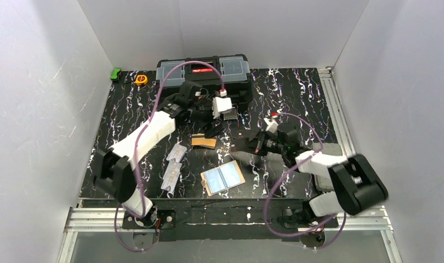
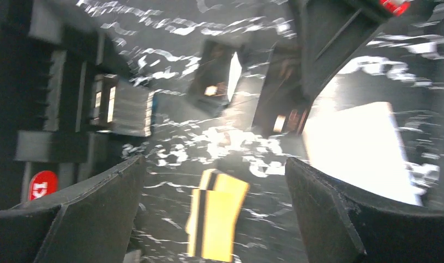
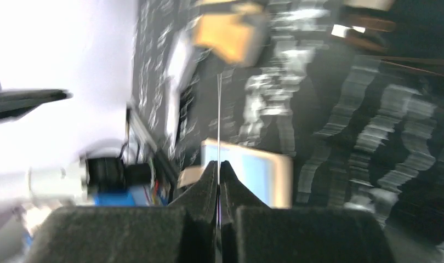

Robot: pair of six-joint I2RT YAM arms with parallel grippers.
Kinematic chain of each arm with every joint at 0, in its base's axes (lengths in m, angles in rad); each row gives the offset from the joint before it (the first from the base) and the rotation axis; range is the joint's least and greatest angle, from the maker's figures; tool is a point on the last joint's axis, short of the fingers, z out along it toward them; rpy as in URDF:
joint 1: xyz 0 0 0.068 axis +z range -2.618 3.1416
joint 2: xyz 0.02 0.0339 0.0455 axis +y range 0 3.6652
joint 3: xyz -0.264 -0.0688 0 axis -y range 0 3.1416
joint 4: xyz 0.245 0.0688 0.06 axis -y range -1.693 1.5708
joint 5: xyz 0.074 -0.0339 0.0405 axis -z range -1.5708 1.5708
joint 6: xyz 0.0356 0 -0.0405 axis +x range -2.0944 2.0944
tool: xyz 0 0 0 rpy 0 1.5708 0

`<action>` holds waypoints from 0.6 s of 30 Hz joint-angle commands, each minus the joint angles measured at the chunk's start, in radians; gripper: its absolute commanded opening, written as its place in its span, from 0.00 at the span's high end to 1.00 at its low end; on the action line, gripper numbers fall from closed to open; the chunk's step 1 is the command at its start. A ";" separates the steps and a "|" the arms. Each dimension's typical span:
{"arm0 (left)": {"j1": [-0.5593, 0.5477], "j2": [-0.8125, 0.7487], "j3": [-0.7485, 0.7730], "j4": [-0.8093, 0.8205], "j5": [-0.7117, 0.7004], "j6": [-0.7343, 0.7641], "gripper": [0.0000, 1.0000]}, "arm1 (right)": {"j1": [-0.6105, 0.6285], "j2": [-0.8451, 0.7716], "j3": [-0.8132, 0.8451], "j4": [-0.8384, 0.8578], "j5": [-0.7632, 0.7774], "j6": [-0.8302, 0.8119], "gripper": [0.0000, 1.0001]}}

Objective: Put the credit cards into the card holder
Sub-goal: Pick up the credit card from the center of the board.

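**Right fingers pinch a card, left fingers spread above another**

Top view: the left gripper (image 1: 214, 127) hangs at centre frame, just below the big black plastic toolbox (image 1: 203, 71). It is directly above a tan-gold rectangular credit card (image 1: 203, 141) that lies flat on the black, white-veined table (image 1: 296, 93). The beige-tan folding card holder (image 1: 222, 178) lies open at lower centre, with its bluish clear pockets facing up. The right gripper (image 1: 243, 146) sits right of that card and above the holder (its grip cannot be told from up here).

Left wrist view: the two black fingers (image 2: 99, 219) stand wide apart with nothing between them. The tan-gold rectangular credit card (image 2: 217, 216), crossed by a dark stripe, lies on the table at lower centre.

Right wrist view: the right fingers (image 3: 200, 192) are pressed together on a thin credit card (image 3: 218, 109). It shows edge-on as a pale line rising from the tips. The card holder (image 3: 252, 170) lies on the table just beyond the tips, at centre frame.
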 commanded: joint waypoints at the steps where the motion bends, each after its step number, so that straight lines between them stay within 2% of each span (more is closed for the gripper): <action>1: 0.003 -0.238 -0.018 -0.254 0.254 -0.043 0.02 | 0.197 -0.265 0.245 -0.465 -0.186 -0.465 0.99; 6: 0.003 -0.365 -0.072 -0.355 0.358 -0.040 0.02 | 0.354 -0.304 0.442 -0.794 -0.144 -0.701 0.99; 12: 0.005 -0.480 -0.096 -0.427 0.372 -0.025 0.02 | 0.488 -0.243 0.671 -1.087 -0.020 -0.889 0.99; 18: 0.005 -0.522 -0.102 -0.524 0.446 -0.015 0.03 | 0.552 -0.221 0.771 -1.176 0.115 -0.957 0.99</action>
